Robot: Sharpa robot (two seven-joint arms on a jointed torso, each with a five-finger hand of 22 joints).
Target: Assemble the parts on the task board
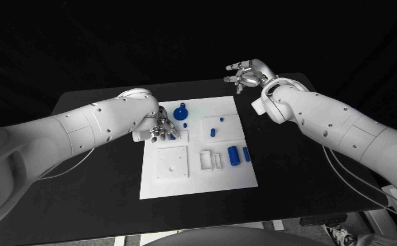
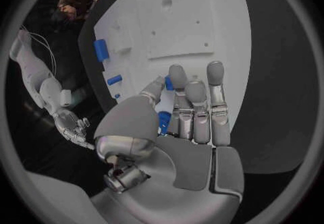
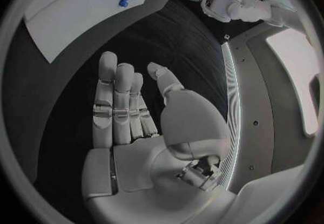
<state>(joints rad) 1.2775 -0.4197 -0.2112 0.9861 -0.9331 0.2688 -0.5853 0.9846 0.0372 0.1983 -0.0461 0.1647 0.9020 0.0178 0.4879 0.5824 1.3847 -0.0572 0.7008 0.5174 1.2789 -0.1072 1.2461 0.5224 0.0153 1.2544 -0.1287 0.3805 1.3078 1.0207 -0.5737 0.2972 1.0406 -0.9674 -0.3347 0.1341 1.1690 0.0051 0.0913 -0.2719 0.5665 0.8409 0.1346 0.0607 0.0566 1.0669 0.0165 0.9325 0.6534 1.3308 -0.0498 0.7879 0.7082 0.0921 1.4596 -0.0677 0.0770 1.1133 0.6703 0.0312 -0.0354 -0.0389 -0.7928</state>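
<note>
The white task board [image 1: 195,180] lies mid-table. My left hand [image 1: 159,128] hovers over the board's left edge, fingers pointing down. In the left wrist view its thumb and fingers pinch a small blue part [image 2: 162,120]. On the board lie a round blue part with a tab [image 1: 181,112], a blue peg [image 1: 213,132] and two blue cylinders [image 1: 234,155] side by side at the right. My right hand [image 1: 246,74] is raised beyond the board's far right corner, fingers spread, palm bare [image 3: 135,143].
A square white plate [image 1: 174,162] with small holes sits on the board's near left part, with white blocks [image 1: 210,160] next to it. Black table [image 1: 306,171] surrounds the board. Cables [image 1: 351,180] hang off the right arm.
</note>
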